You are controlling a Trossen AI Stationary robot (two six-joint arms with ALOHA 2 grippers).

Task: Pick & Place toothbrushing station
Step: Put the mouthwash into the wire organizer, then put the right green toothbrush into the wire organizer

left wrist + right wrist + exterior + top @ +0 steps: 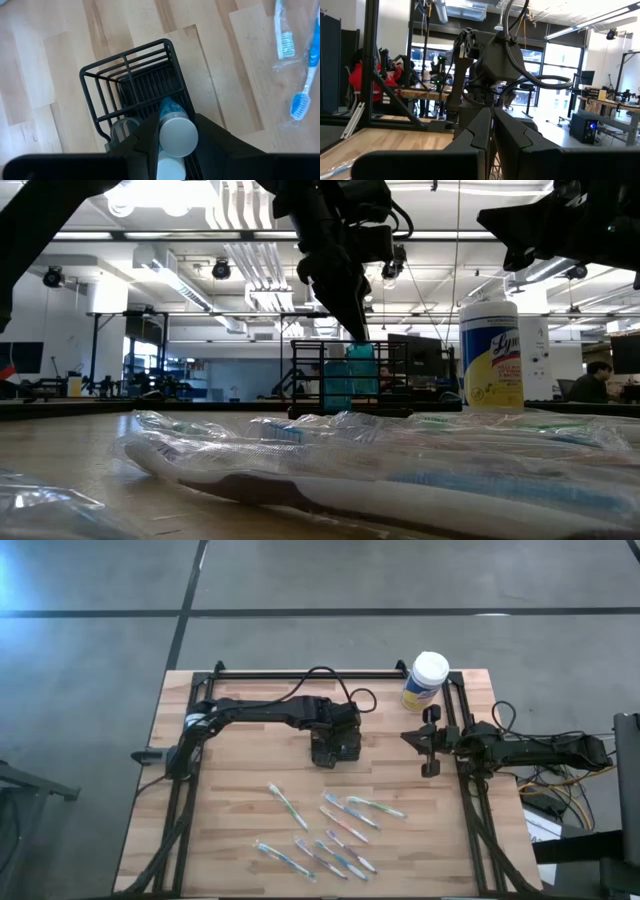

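The left end effector (335,747) hangs over the middle of the counter (240,830), its fingers closed around a blue tube with a white cap (176,131) that stands end-down in the toothbrushing station (135,80). The left wrist view shows the round cap pinched between the two dark fingers, with the tube's blue body dropping into the caddy's nearer compartment. In the low view the caddy (350,380) sits upright on the counter directly under that arm, the blue tube showing through its bars.

The station is a black wire-mesh frame, so it is probably light and stiff but easy to tip, and the thin wires give little surface for flat pads. A grip across the top rim or a divider wall looks like the safest hold; a hold on the tube alone would likely just lift the tube out.

The right end effector (431,743) waits at the counter's right side with its fingers shut on nothing, close to a white-lidded canister with a yellow label (426,680) at the back edge. Wrapped toothbrushes (335,830) lie scattered across the front of the counter, well apart from the caddy.
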